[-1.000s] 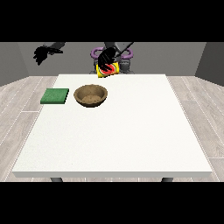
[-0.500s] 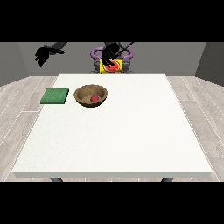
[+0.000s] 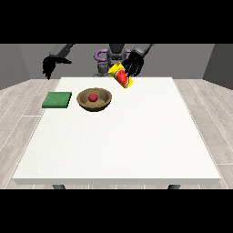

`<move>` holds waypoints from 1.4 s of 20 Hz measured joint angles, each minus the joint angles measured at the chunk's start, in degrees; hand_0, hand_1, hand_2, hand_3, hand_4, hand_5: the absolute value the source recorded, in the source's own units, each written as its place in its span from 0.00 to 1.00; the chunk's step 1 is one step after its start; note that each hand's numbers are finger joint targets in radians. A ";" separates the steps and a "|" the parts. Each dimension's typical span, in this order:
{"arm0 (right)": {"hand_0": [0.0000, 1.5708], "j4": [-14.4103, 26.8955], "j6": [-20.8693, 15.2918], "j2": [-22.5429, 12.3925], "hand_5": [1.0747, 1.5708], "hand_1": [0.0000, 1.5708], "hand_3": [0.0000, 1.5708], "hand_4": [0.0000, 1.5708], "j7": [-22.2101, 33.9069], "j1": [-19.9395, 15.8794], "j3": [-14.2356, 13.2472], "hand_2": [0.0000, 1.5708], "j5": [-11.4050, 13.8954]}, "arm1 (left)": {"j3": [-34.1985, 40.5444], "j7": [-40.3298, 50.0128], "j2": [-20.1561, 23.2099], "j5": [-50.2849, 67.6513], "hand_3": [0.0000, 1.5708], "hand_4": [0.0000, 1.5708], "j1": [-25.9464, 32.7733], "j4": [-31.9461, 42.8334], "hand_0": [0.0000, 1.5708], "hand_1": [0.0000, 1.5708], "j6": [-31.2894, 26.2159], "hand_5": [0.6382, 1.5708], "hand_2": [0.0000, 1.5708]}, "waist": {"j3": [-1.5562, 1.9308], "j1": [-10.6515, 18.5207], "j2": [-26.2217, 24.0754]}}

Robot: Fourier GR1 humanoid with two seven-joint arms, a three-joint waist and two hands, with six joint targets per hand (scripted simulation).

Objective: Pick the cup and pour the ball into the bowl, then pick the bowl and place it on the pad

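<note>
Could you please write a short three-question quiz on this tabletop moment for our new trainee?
1. True or false: the red ball lies inside the brown bowl.
2. The hand at the view's right holds the yellow cup. How does the cup sit? A) upright B) tilted, its mouth angled up C) lying flat on the table
3. Fill in: the green pad lies on the white table beside the bowl, at the view's ____ of it.

Key: 1 true; 2 B; 3 left.
</note>
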 measured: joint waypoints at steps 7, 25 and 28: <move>0.00 -2.07 -6.82 4.98 1.00 0.00 0.00 0.14 -0.14 -3.94 1.85 0.00 2.05 | 4.80 -13.89 -0.80 29.72 0.00 0.00 10.34 -12.26 0.00 0.00 0.08 0.99 0.00 | 0.23 1.58 5.38; 0.00 13.97 -17.10 8.37 0.98 0.00 0.00 0.13 -8.48 -13.95 0.26 0.00 3.10 | 10.68 -32.26 4.70 49.69 0.00 0.00 22.01 -24.04 0.00 0.00 -19.65 0.99 0.00 | 1.12 8.23 10.44; 0.00 17.66 -17.15 8.24 0.99 0.00 0.00 0.06 -10.09 -15.11 0.41 0.00 3.16 | 11.47 -30.93 5.45 50.02 0.00 0.00 22.37 -25.72 0.00 0.00 -20.42 0.99 0.00 | 1.13 7.94 10.19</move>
